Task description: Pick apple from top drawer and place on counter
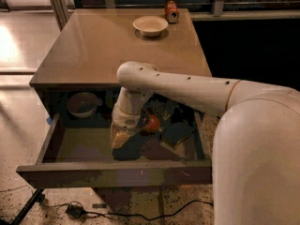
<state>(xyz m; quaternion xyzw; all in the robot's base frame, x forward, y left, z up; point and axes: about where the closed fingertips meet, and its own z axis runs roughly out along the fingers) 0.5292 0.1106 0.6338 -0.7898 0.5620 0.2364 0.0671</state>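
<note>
Tool [120, 137] low in drawer [112, 173], just left of apple [151, 123]; wide or narrow, can't tell. Could nudge apple away w/o a grasp, or clip table [108, 46] edge lifting out.

Small round red-orange apple [151, 123] in top drawer [117, 175], approx. centre, just beside gripper [120, 138], which is low inside drawer. Drawer pulled open, dark grey-green, flat front. Glossy tan counter [117, 50] above.
</note>
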